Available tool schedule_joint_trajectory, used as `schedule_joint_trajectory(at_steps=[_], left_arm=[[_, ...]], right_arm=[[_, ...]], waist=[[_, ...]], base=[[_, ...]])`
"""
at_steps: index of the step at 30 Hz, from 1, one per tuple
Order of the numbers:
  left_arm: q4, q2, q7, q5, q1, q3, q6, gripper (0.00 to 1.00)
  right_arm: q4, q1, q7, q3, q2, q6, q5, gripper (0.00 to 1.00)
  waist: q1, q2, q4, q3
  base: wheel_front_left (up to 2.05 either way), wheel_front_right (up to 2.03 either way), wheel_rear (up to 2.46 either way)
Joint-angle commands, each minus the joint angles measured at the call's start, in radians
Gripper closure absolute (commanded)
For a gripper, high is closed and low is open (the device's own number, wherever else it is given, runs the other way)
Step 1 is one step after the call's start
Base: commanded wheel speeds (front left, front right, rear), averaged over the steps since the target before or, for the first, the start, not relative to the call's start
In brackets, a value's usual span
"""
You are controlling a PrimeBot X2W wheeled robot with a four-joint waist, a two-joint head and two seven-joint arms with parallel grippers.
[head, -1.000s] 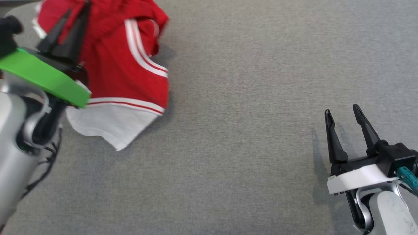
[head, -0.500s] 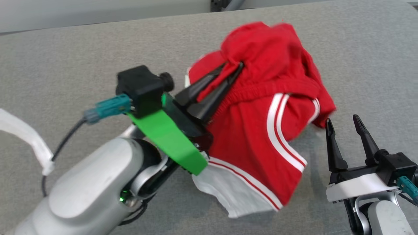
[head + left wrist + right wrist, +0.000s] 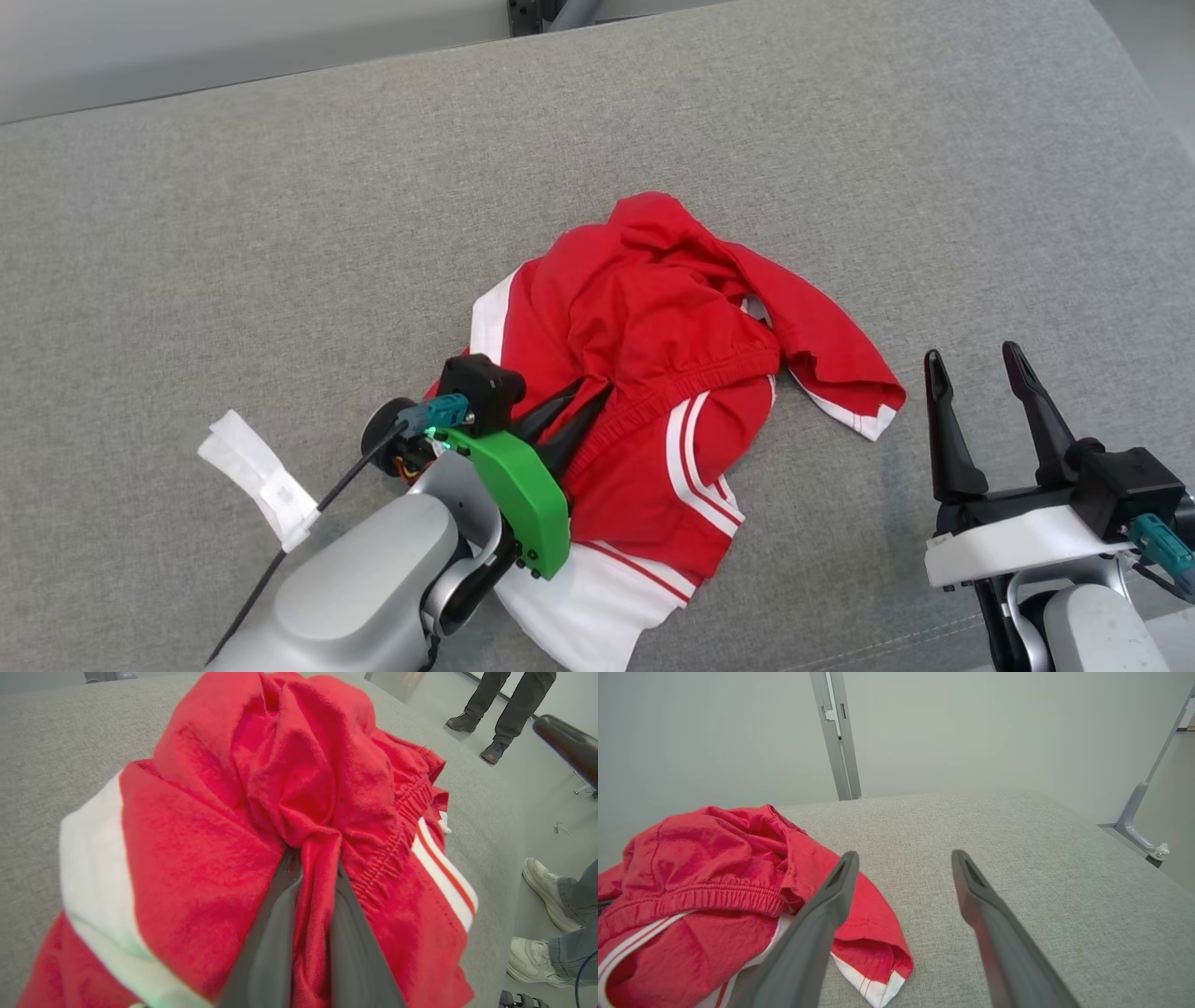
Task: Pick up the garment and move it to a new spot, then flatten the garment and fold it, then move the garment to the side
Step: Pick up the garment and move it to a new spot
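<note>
- Head view: the left gripper [image 3: 596, 385] is clamped on a bunched fold by the waistband [image 3: 691, 378] of the red shorts [image 3: 653, 308]. These lie crumpled on the grey padded table [image 3: 280, 233]. The right gripper [image 3: 971, 353] stands apart, empty, just beside a leg hem [image 3: 873, 420].
- Left wrist view: the pinch takes several layers, so flattening may drag a wad.
- Right wrist view: one finger sits near the hem, so a careless reach could crease it.

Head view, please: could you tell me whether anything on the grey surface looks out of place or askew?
The red garment lies crumpled in a heap, one white-edged flap flopped toward the right, fabric bunched beside its waistband where the shut left hand pinches it. Nothing looks spilled or damaged.
</note>
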Motion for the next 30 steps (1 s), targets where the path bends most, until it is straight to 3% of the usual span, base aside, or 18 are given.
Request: schedule_joint_trajectory(at_steps=[1, 6, 7, 8, 15, 26, 30], left_arm=[[0.032, -0.016, -0.021, 0.006, 0.010, -0.006, -0.016, 1.00], [0.136, -0.055, -0.097, 0.026, -0.005, -0.009, -0.032, 1.00], [0.150, -0.063, -0.109, 0.030, -0.007, -0.007, -0.032, 0.59], [0.160, -0.068, -0.118, 0.034, -0.007, -0.004, -0.031, 0.02], [0.132, -0.070, -0.163, 0.064, 0.035, 0.021, -0.001, 0.00], [-0.103, 0.072, -0.141, 0.117, 0.139, 0.042, 0.159, 0.00], [-0.157, 0.089, -0.128, 0.126, 0.162, 0.031, 0.193, 0.00]], right_arm=[[0.000, 0.011, -0.001, -0.005, 0.002, 0.000, 0.007, 0.00], [0.002, 0.026, -0.001, -0.015, -0.001, 0.000, 0.001, 0.00], [0.003, 0.029, -0.001, -0.014, -0.002, 0.000, 0.000, 0.00], [0.003, 0.031, -0.001, -0.014, -0.004, 0.000, -0.001, 0.00], [0.004, 0.067, -0.001, -0.023, -0.016, 0.000, -0.003, 0.00], [-0.017, 0.142, -0.001, -0.045, -0.033, 0.000, 0.002, 0.00], [-0.021, 0.149, -0.001, -0.038, -0.035, 0.000, -0.003, 0.00]], waist=[[0.0000, -0.0001, 0.001, -0.006], [0.0000, -0.0001, 0.023, -0.029], [0.0000, -0.0001, 0.026, -0.034], [0.0000, -0.0001, 0.030, -0.038], [0.0000, -0.0001, 0.059, -0.105], [0.0000, -0.0001, 0.101, -0.177], [0.0000, -0.0001, 0.107, -0.179]], base=[[0.00, 0.00, 0.00], [0.00, 0.00, 0.00], [0.00, 0.00, 0.00], [0.00, 0.00, 0.00], [0.00, 0.00, 0.00], [0.00, 0.00, 0.00], [0.00, 0.00, 0.00]])
